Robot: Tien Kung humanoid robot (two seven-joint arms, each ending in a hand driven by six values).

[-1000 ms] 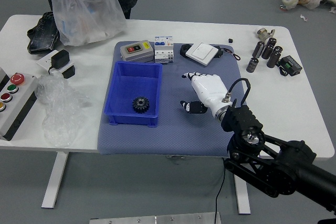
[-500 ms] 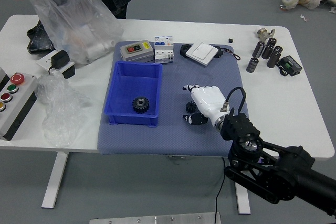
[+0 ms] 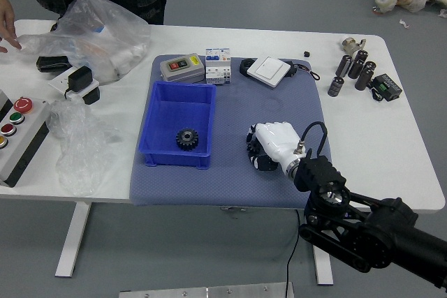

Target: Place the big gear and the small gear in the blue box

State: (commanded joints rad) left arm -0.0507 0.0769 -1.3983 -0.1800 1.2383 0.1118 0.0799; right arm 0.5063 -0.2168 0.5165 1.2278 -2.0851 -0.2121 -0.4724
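Observation:
The blue box stands on the grey-blue mat, and the big black gear lies inside it near its front wall. Right of the box, my right hand is low over the mat with its white-gloved fingers curled around the small dark gear, which is partly covered by them. The left arm does not show.
Behind the box are a grey device, a white block and a white square device. Black cylinders stand at the right. At the far left, a person's hands handle a clear plastic bag.
My right hand's fingers have closed around the small gear, which showed between them half a second ago. The person's hands and the plastic bag have moved left.

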